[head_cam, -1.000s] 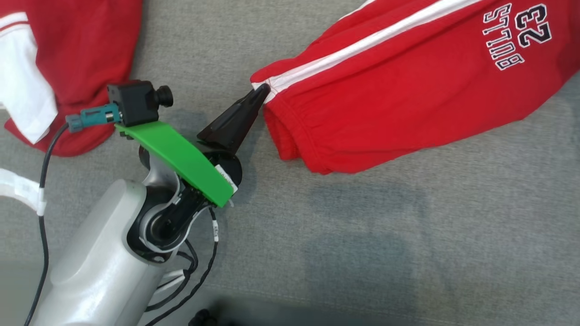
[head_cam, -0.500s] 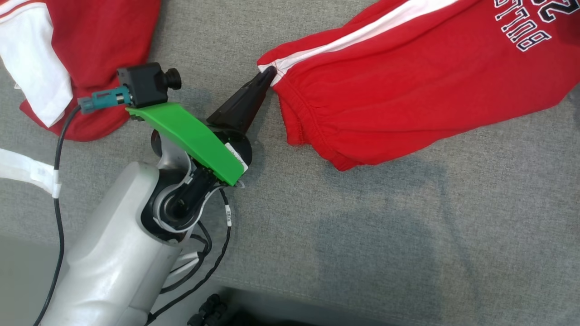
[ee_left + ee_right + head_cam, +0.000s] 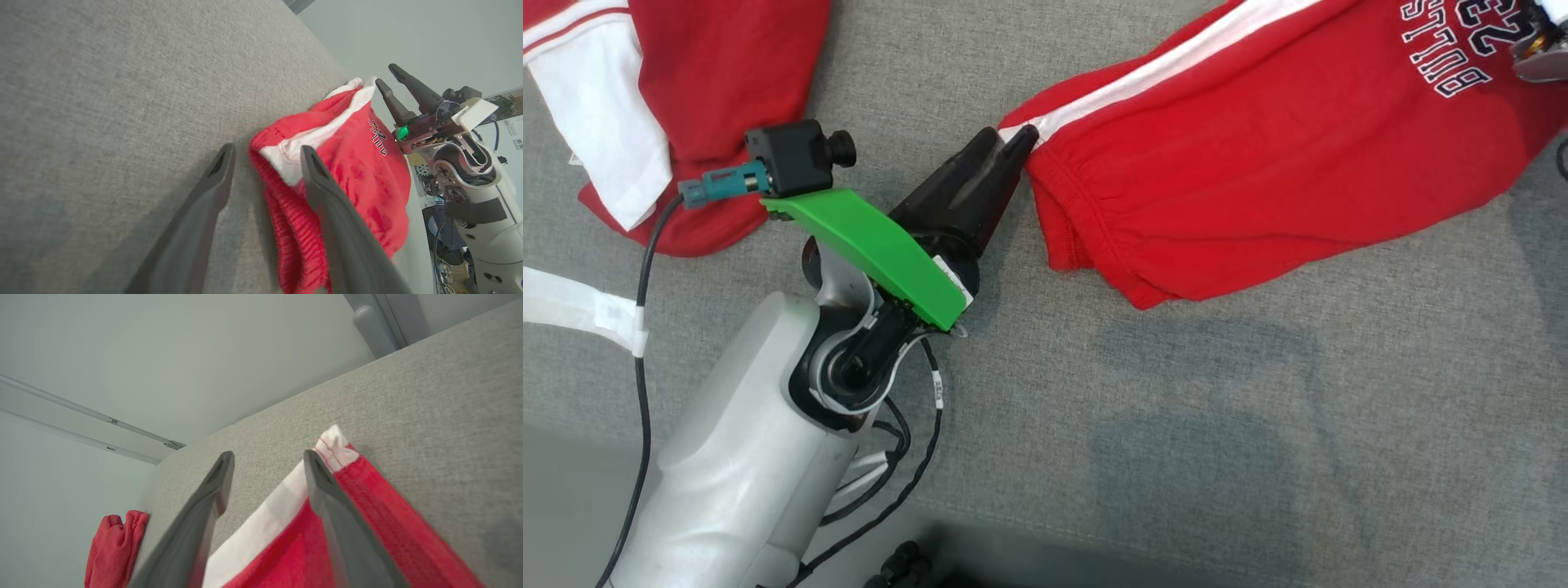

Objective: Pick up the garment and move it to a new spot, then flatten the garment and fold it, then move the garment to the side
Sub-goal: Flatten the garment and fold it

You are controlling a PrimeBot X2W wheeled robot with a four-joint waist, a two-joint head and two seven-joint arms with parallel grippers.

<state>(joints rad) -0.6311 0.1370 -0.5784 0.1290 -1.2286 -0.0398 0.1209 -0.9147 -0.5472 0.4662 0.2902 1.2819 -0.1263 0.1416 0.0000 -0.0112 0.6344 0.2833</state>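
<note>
The red garment (image 3: 1258,163) lies spread on the grey cloth-covered table (image 3: 1176,425). A white stripe runs along its edge to a gathered cuff. The head view's top and right edges cut off its far parts, so its whole shape cannot be told. The upside-down lettering (image 3: 1450,49) on it reads "BULLS", with a number clipped at the top.

The left tool (image 3: 266,152) is at the garment's cuff end, its fingers apart. In the left wrist view the cuff's white-striped corner sits in the gap against one finger, with bare table between it and the other finger, so nothing is clamped. In the head view the two fingertips show apart, with a narrow gap between them.

The right tool (image 3: 267,457) is at the garment's other end, at a second white-striped corner, its fingers also apart. One finger lies across the stripe and hides whether it touches the cloth. The other stands just beside the garment over bare table. In the head view a small metallic piece (image 3: 1539,49) at the garment's far-right edge is probably part of that arm, though too little shows.

A second red-and-white cloth (image 3: 727,73) lies well apart from the garment, beyond the left arm's wrist camera (image 3: 796,155) and green bracket (image 3: 874,253). The frame's edge cuts it off.
</note>
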